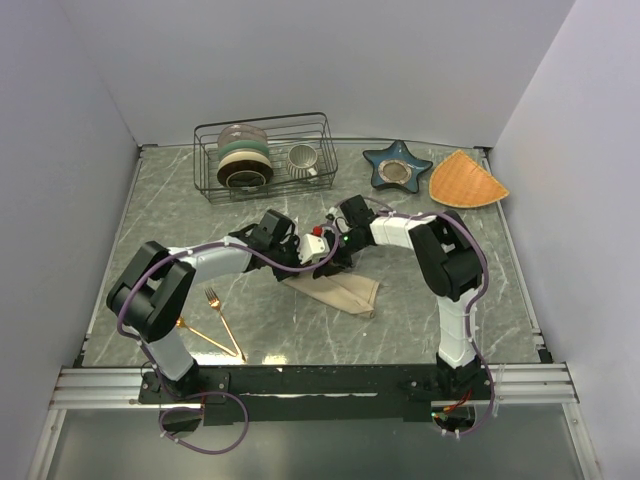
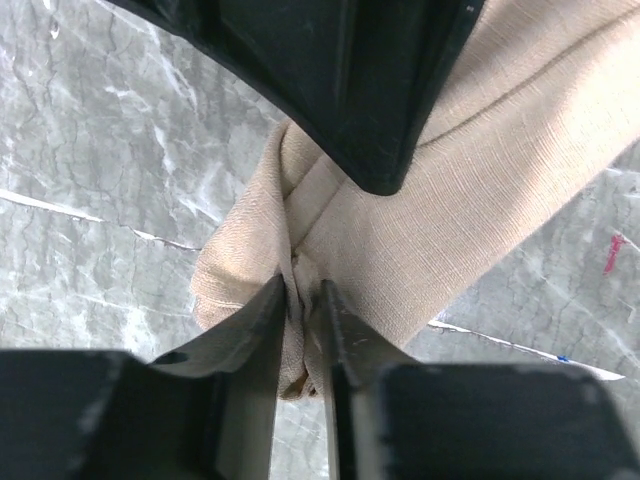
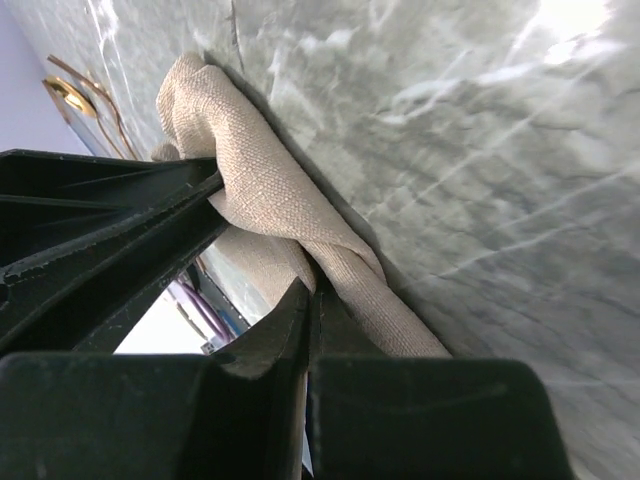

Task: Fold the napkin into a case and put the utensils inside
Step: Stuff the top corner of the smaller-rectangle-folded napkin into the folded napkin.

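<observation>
Napkin [image 1: 345, 292] bunched, partly hidden from above, left pincer [image 2: 303, 292] nipping a fold, right pincer [image 3: 308, 290] clamped on it

Napkin [image 1: 335, 290]: beige-tan woven cloth, lying folded into a long narrow strip at the middle of the bench [image 1: 420, 330], running diagonally. Its far-left end is bunching into creased folds. Fork [image 1: 222, 318] and spoon [image 1: 200, 334]: shiny gold, lying flat near-left in a V, handle ends meeting, well apart from the napkin.
</observation>
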